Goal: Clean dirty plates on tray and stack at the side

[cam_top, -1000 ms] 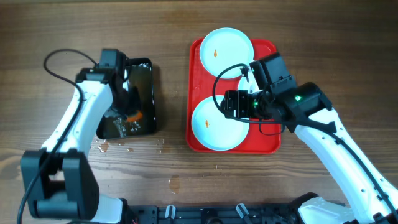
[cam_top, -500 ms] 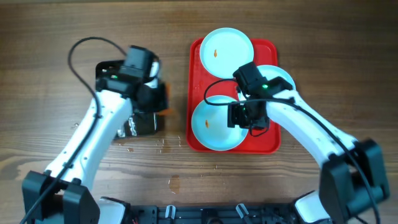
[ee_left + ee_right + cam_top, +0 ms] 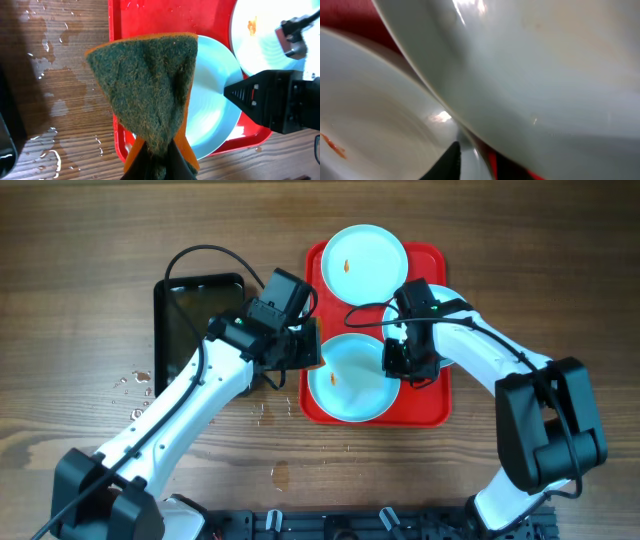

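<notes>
Plate [image 3: 342,388] at front of tray [image 3: 432,410] — sponge [image 3: 145,95] now alongside.

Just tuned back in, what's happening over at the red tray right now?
The left claw holds a green-faced sponge over the left edge of the near plate on the red tray; whether it touches cannot be told. The right claw is at that plate's right rim and is still closing on it. The near plate and the far plate each show an orange smear. A third plate lies partly under the right arm. No plate is stacked beside the tray yet.
</notes>
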`<action>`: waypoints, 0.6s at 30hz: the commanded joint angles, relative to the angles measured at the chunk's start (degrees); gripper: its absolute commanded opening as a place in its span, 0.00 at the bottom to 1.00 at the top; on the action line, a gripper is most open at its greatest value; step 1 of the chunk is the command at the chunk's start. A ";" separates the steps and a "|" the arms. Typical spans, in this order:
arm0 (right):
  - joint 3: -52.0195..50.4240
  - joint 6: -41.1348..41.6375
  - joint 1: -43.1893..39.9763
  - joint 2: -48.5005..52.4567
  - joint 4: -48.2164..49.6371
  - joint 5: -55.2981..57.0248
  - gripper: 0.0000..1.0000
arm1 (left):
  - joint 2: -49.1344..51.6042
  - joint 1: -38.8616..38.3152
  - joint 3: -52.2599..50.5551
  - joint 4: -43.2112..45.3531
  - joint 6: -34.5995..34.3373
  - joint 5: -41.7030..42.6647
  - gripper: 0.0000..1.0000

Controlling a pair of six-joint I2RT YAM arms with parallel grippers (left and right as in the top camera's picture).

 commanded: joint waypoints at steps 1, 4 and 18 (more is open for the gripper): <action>-2.12 -1.16 -1.88 1.62 1.03 -3.21 0.16 | 2.58 -0.76 -0.28 0.70 -3.21 1.33 0.04; -3.34 1.14 -2.51 1.62 1.68 -4.52 0.09 | 4.59 -2.14 -0.28 2.45 -3.37 1.81 0.04; -4.63 4.61 -2.51 1.62 2.99 -4.31 0.04 | 18.12 -7.21 -0.28 13.79 -4.57 1.81 0.04</action>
